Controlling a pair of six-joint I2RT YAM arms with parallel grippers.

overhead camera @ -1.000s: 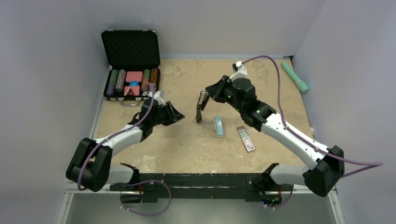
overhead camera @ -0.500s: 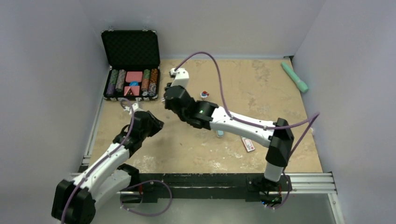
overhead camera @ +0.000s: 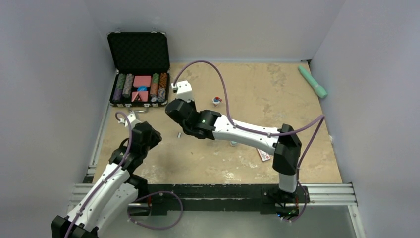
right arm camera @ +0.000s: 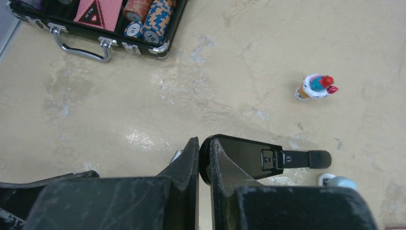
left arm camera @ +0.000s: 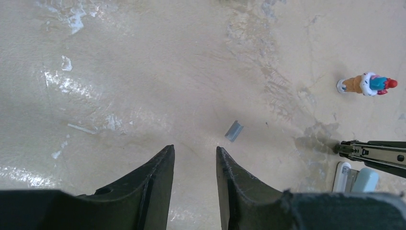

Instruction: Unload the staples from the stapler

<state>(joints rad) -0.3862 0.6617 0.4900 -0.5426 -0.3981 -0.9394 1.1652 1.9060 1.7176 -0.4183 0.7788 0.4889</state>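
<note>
Seems nearly finished. Shows 1 short strip of staples (left arm camera: 234, 131) lying loose on the desk (left arm camera: 143, 72), just ahead of the open, empty left pincer (left arm camera: 194, 151). Holds the stapler (right arm camera: 268, 159) clamped in the closed right pincer (right arm camera: 201, 143), body jutting past its right fingertip. Leaves, probably, only setting the stapler down.

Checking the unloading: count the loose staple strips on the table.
1: the strip lies on the table just beyond the open left tool, apart from the stapler. Others may remain inside it.
</note>
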